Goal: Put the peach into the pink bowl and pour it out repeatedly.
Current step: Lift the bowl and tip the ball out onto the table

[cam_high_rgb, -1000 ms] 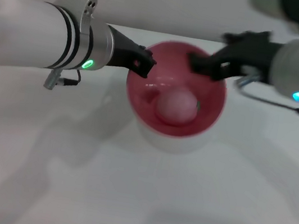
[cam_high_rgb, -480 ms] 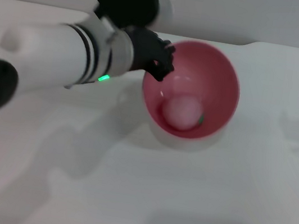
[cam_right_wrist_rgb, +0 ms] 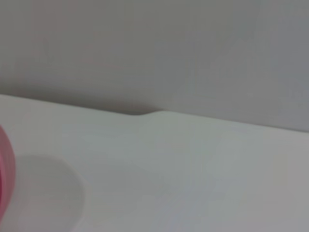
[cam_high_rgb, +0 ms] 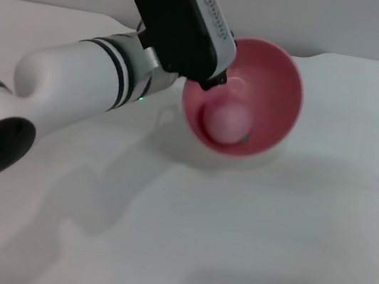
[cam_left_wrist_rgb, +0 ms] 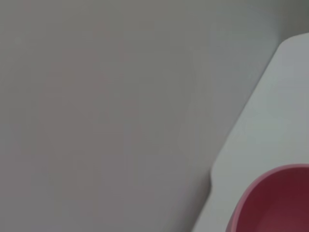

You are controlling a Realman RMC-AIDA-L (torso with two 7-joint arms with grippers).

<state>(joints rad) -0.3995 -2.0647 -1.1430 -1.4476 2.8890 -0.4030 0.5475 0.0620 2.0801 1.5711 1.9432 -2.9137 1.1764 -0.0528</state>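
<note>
Your left tool (cam_high_rgb: 210, 82) grips the tilted pink bowl (cam_high_rgb: 272, 76) at its rim; over-tilting may roll the peach (cam_high_rgb: 227, 123) off the tabletop (cam_high_rgb: 244, 251).

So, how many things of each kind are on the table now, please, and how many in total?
Peach: 1, lying inside the bowl
Pink bowl: 1, tilted, with the left hand at its rim
Total: 2

The left gripper's (cam_high_rgb: 210, 82) tips sit behind its own black body, so its grip on the bowl (cam_high_rgb: 278, 84) rim is hidden. The bowl wall doesn't hide the peach (cam_high_rgb: 225, 122). Both wrist views cut the bowl off.
</note>
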